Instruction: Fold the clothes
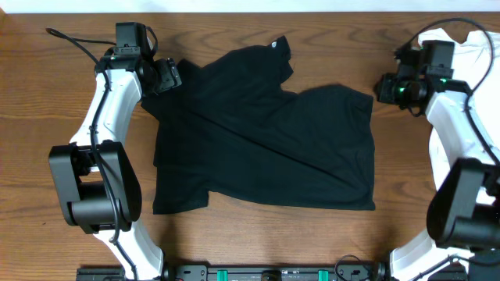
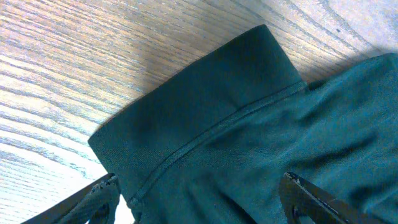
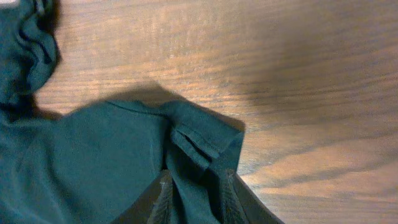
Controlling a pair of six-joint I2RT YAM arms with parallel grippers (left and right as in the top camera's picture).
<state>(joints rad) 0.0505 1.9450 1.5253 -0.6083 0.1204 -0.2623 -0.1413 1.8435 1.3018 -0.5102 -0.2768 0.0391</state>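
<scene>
Right claw (image 3: pixel 196 183) hovers over my black shirt (image 1: pixel 266 133) at its right corner; left claw (image 2: pixel 199 179) sits spread wide over the far-left sleeve (image 2: pixel 199 93).

Overhead looks straight down on the whole black shirt (image 1: pixel 262 133); each wrist view peers closely at that shirt's far corners.

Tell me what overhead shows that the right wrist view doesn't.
Overhead only: the whole shirt spread out, the left gripper at one sleeve, and a white shirt by the right arm. Right wrist only: close up, the right gripper over a hemmed shirt corner. Both: black fabric on the wooden table.
</scene>
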